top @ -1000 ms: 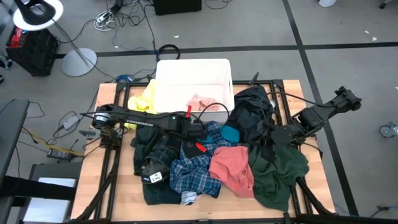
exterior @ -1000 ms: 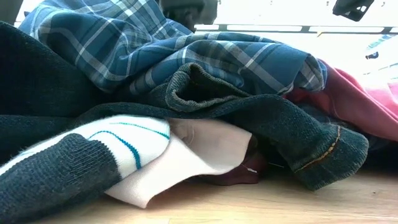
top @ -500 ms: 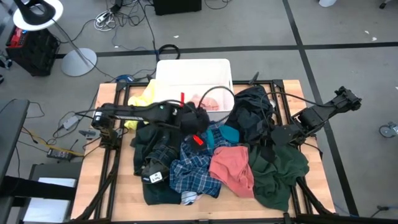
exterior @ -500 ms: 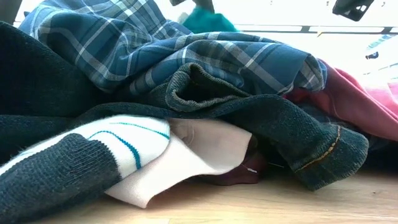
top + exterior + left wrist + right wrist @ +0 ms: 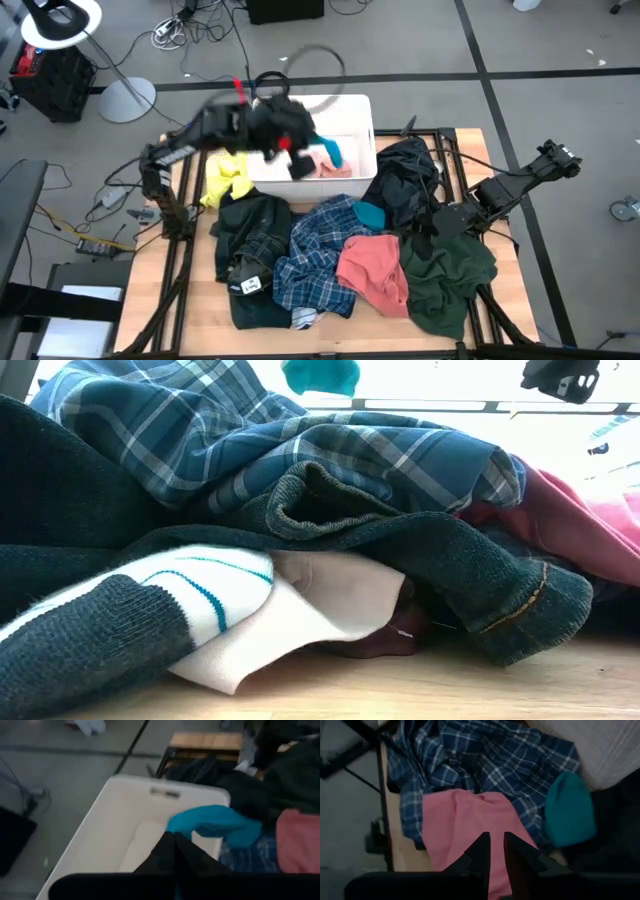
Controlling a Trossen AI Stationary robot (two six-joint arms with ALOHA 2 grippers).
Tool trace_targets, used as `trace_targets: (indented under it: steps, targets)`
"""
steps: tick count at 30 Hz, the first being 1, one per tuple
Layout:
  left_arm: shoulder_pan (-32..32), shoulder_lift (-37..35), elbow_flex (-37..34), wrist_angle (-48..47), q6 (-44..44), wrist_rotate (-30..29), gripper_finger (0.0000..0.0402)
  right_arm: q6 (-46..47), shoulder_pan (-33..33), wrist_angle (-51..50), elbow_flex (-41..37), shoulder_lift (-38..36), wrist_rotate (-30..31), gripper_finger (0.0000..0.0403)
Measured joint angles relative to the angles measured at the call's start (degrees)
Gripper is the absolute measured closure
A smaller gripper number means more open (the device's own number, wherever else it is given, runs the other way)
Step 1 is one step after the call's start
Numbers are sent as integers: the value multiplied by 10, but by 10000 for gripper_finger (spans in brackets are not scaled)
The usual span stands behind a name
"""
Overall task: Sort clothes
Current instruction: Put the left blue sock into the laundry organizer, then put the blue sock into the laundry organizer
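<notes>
Left fingers (image 5: 175,851) clamped on teal garment (image 5: 212,823), hanging lengthwise down over white bin (image 5: 352,108).

Wooden table (image 5: 170,300) carries a clothes pile (image 5: 350,260) at centre; white bin (image 5: 365,130) at 12 o'clock.

Blue plaid shirt (image 5: 318,250), salmon pink garment (image 5: 375,270), white bin (image 5: 300,108).

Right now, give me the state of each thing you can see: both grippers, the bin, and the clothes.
left gripper: shut on a teal garment, over the bin
white bin: open-topped, a pink item inside
right gripper: slightly apart, empty, at the table's right side
plaid shirt: crumpled in the pile
salmon garment: lying on the pile
yellow garment: draped beside the bin
</notes>
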Motion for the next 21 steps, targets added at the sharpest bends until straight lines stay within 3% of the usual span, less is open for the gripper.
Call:
trace_targets:
  steps: [8,14,21]
  targets:
    - [138,-8,-3,-13,58,204,393,76,0,70,-29,1,64,348]
    - [190,-5,-45,-13,110,214,370,99,-2,100,-30,0,130,349]
    - [225,-5,-91,-4,162,253,328,101,-19,117,-30,0,148,349]
